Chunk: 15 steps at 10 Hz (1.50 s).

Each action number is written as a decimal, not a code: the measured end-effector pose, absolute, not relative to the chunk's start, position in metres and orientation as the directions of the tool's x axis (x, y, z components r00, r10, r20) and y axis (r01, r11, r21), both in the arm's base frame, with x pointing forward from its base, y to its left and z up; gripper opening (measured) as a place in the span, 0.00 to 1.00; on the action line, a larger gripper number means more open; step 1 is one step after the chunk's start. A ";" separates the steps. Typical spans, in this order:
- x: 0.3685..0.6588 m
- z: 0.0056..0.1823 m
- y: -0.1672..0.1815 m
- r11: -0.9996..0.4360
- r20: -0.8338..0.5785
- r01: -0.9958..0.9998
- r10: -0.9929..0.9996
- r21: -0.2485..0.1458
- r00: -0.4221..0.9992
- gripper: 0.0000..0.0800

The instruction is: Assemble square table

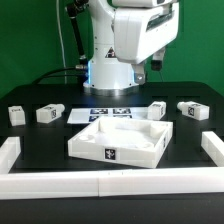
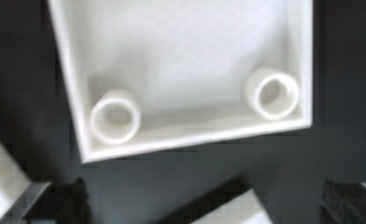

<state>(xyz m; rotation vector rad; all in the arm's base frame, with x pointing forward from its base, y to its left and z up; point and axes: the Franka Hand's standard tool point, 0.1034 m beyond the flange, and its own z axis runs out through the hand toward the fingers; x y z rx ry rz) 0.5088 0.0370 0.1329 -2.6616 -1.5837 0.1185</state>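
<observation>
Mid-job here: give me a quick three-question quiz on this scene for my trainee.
1. How many legs lie loose, apart from the top?
2. True or false: the end effector is shut on a leg.
3. What does the wrist view show on the top? A) two round sockets B) a fitted leg C) a screwdriver
Key: 1. Four: two on the exterior view's left, two on its right. 2. False; it is open and empty. 3. A.
</observation>
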 end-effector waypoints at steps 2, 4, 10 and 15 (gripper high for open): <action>0.490 0.111 0.032 -0.478 -0.011 0.878 0.878 -0.033 0.478 0.81; 0.484 0.091 0.026 -0.488 -0.013 0.872 0.873 -0.047 0.488 0.81; 0.468 0.077 0.025 -0.487 -0.018 0.871 0.874 -0.061 0.486 0.81; 0.418 0.011 0.029 -0.432 0.054 0.902 0.901 0.020 0.431 0.81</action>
